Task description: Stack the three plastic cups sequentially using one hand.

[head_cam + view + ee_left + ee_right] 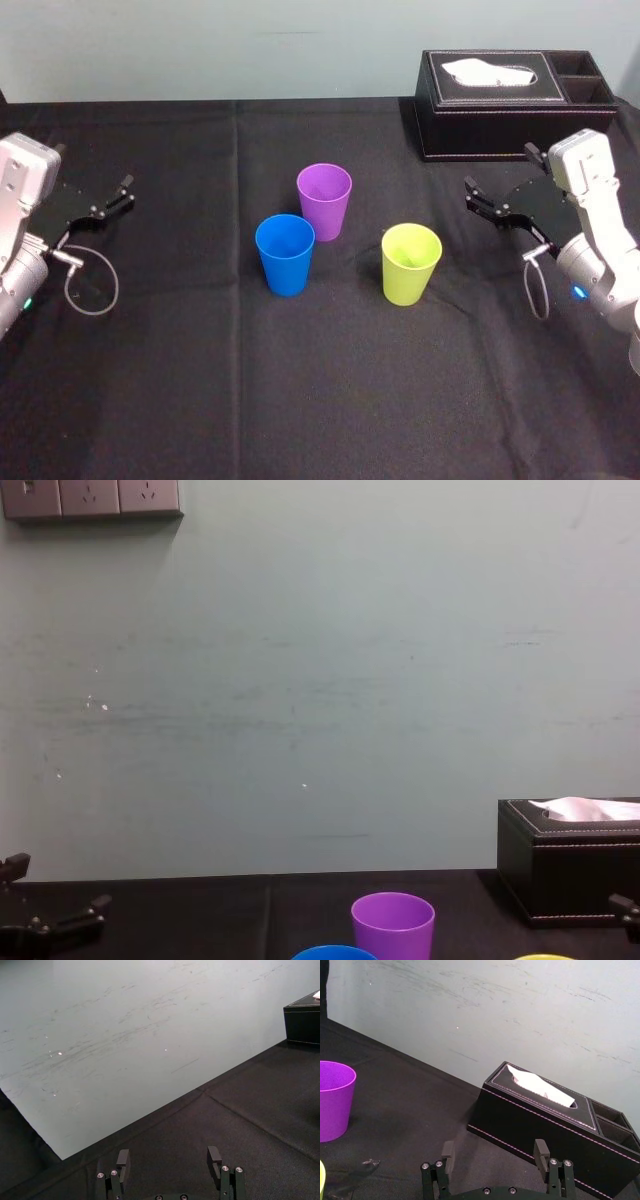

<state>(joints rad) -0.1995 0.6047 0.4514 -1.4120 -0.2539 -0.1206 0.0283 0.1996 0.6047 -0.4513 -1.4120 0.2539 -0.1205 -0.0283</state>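
Three plastic cups stand upright and apart in the middle of the black table: a purple cup [324, 200] farthest back, a blue cup [285, 254] in front and to its left, a yellow-green cup [410, 263] to the right. The purple cup [334, 1099] also shows in the right wrist view and in the chest view [393, 924], where the blue cup's rim [333, 952] peeks up. My right gripper [472, 198] hovers open to the right of the yellow-green cup, holding nothing. Far out at the left, my left gripper [124, 194] hangs open and empty.
A black tissue box [515, 103] with side compartments sits at the back right, just behind the right gripper. A light grey-green wall runs behind the table. Bare black cloth [300, 400] lies in front of the cups.
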